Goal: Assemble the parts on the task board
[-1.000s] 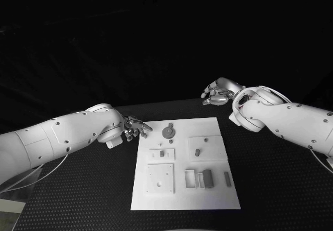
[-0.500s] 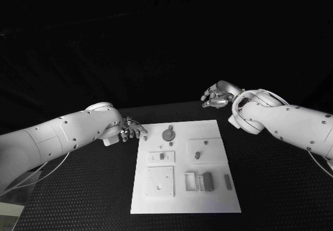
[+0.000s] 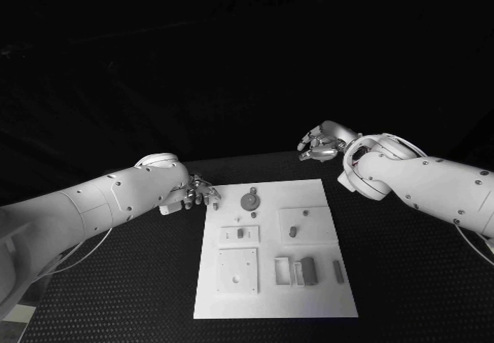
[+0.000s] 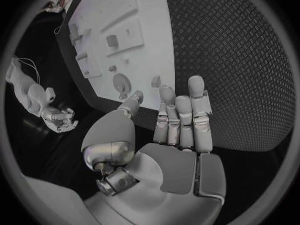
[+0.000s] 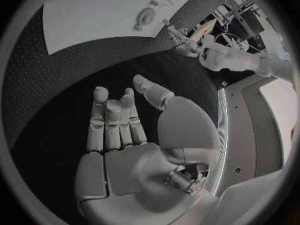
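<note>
The white task board lies in the middle of the black table, and also appears in the left wrist view and the right wrist view. On it are a round grey part, two small grey parts on raised plates, a grey block and a thin bar. My left hand hovers at the board's far left corner, fingers partly curled and holding nothing. Beyond the far right corner, my right hand is raised and empty too.
Black textured table surface surrounds the board on all sides. A square plate with a hole sits near the board's front left. Each arm's forearm reaches over the table beside the board.
My left forearm has swung a little inward, while its hand stays by the board's far left corner. The right hand has barely moved. No part has shifted.
</note>
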